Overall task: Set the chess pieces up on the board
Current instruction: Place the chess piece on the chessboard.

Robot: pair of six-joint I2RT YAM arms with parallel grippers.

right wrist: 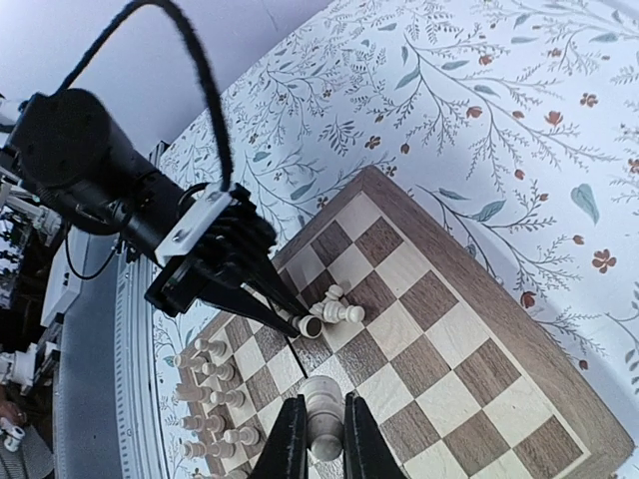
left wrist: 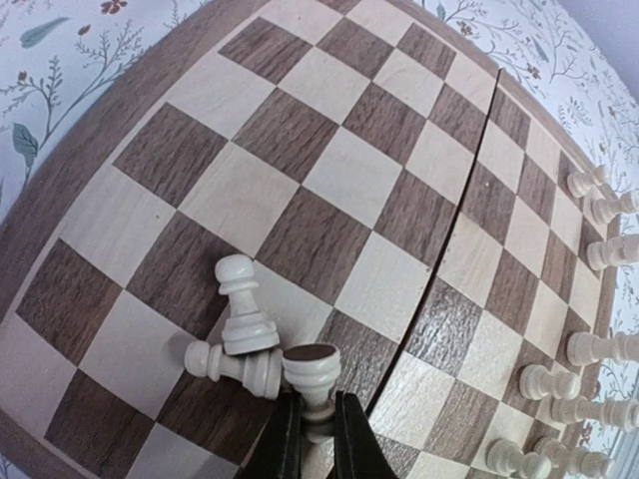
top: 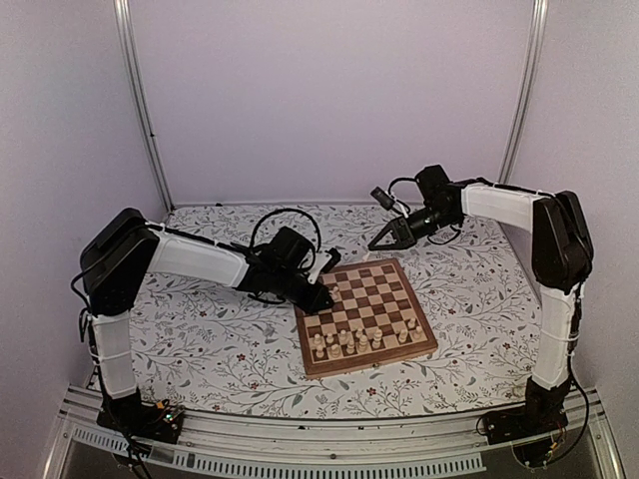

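Observation:
The board (top: 374, 289) lies in the middle of the table, with several cream chess pieces (top: 344, 341) standing along its near rows. My left gripper (left wrist: 313, 434) is low over the board's left part, shut on a cream pawn (left wrist: 313, 374) held base forward. Beside it lie two loose pawns, one leaning (left wrist: 243, 309), one on its side (left wrist: 235, 364). My right gripper (right wrist: 321, 439) hangs above the board's far edge (top: 391, 238), shut on another cream piece (right wrist: 321, 414). The left gripper (right wrist: 290, 317) also shows in the right wrist view.
The floral tabletop (top: 210, 329) surrounds the board. More standing pieces (left wrist: 589, 349) line the board's right side in the left wrist view. A black cable (top: 285, 225) loops over the left arm. Metal posts (top: 140, 100) stand at the back corners.

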